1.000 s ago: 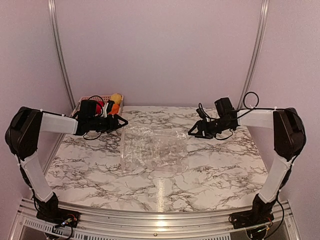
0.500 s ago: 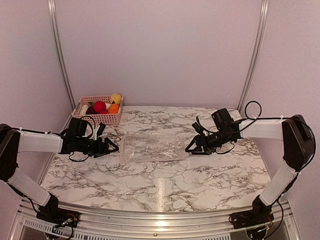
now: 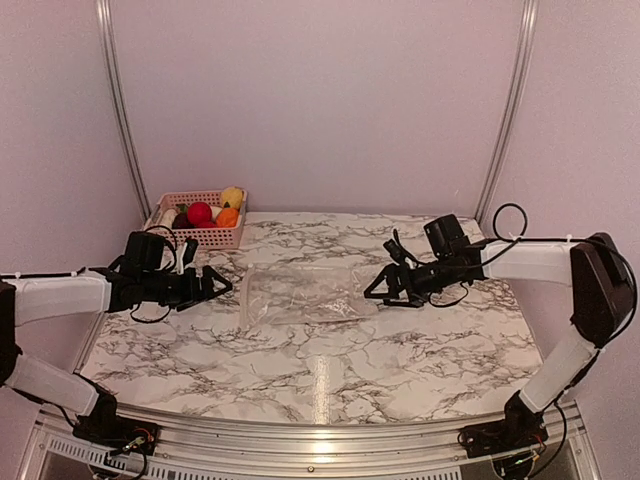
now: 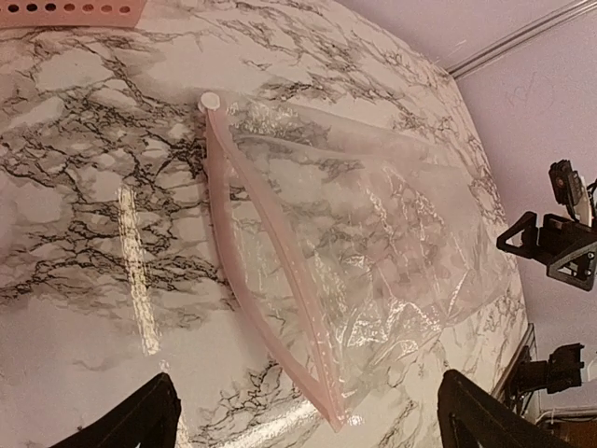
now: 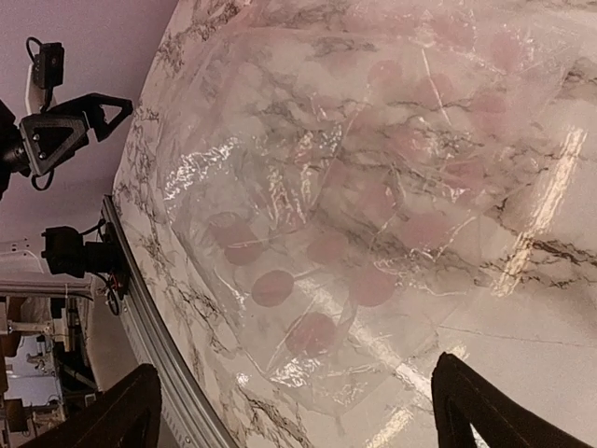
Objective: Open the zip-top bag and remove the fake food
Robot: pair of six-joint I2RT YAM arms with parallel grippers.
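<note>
While the zip-top bag (image 3: pixel 303 295) is lying flat on the table (image 3: pixel 400 350), the left gripper (image 3: pixel 222 285) and right gripper (image 3: pixel 372 292) are hovering at its two ends, jaws spread, grasping nothing; the fake food (image 3: pixel 205 213) is sitting in the pink basket (image 3: pixel 195 238).

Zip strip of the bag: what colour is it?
The zip strip is pale pink, clearest in the left wrist view.

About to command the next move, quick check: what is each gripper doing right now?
Left gripper: open, holding nothing.
Right gripper: open, holding nothing.
The zip-top bag lies between them.
</note>
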